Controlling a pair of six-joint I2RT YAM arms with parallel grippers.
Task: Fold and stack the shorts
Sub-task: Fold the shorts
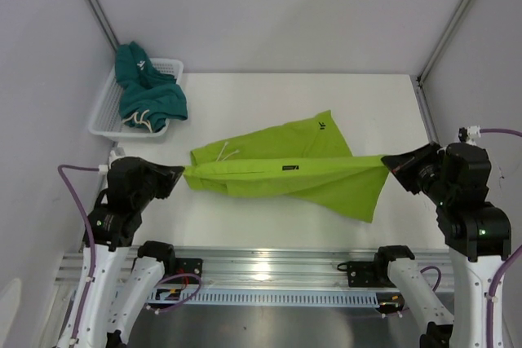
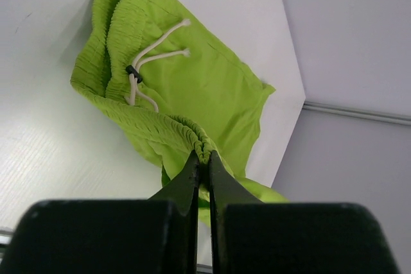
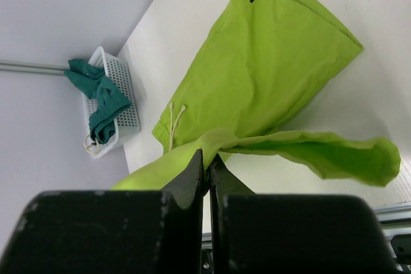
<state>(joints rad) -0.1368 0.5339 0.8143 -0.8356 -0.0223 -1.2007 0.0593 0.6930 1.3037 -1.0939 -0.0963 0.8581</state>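
Pinching the lime green shorts (image 1: 285, 167) taut above the table, the left gripper (image 1: 181, 174) clamps the waistband (image 2: 183, 128) at 9 o'clock and the right gripper (image 1: 388, 165) clamps leg fabric at 3 o'clock, apparently tensioning the cloth for folding; the dark teal shorts (image 1: 148, 91) lie in the basket (image 1: 102, 120) at 11 o'clock.

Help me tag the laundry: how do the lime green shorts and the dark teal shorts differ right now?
The lime green shorts are stretched out over the table, pinched at either end by the left gripper and right gripper. The dark teal shorts sit bunched in the white basket, untouched. The green pair's logo is dark, the teal pair's white. Both have white drawstrings.
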